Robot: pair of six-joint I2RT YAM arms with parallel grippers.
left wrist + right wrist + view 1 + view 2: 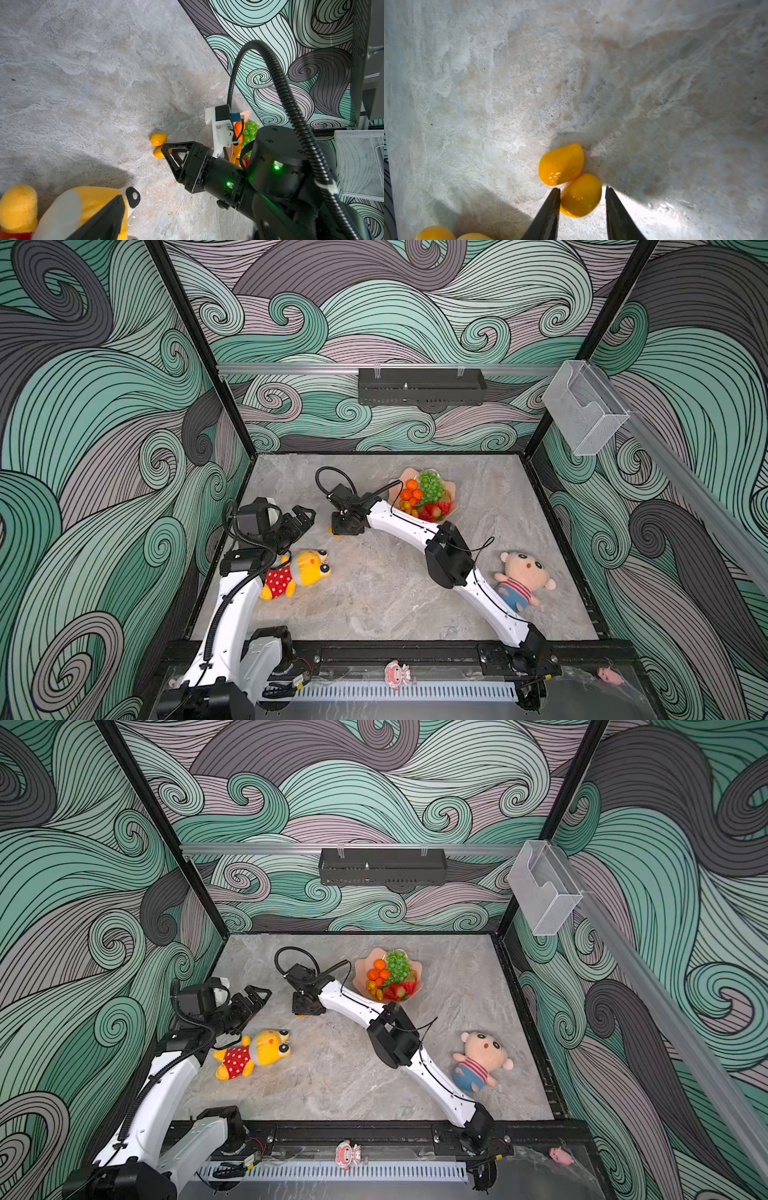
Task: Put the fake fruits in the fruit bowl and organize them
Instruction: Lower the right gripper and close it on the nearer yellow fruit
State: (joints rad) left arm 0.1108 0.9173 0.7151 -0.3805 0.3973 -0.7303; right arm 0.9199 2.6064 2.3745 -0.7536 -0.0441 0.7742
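Kumquats are what you have left: two lie touching on the counter (467, 83). Your right pincer (582, 188) stands low over them, jaws apart on either side of the nearer kumquat (580, 197), not yet clamped. The farther kumquat (561, 164) sits just beyond the tips, against the first. That contact matters, I judge: closing could nudge the neighbour away, so squeeze squarely. Behind the pincer, beside its forearm, the fruit bowl (397, 482) already holds the grape bunch (430, 485), tangerines (411, 489), strawberries (436, 508) and more kumquats (406, 504), grouped by kind, so this one likely belongs with its fellows. Your left pincer (305, 515) hangs well off to the side; it is wide open.
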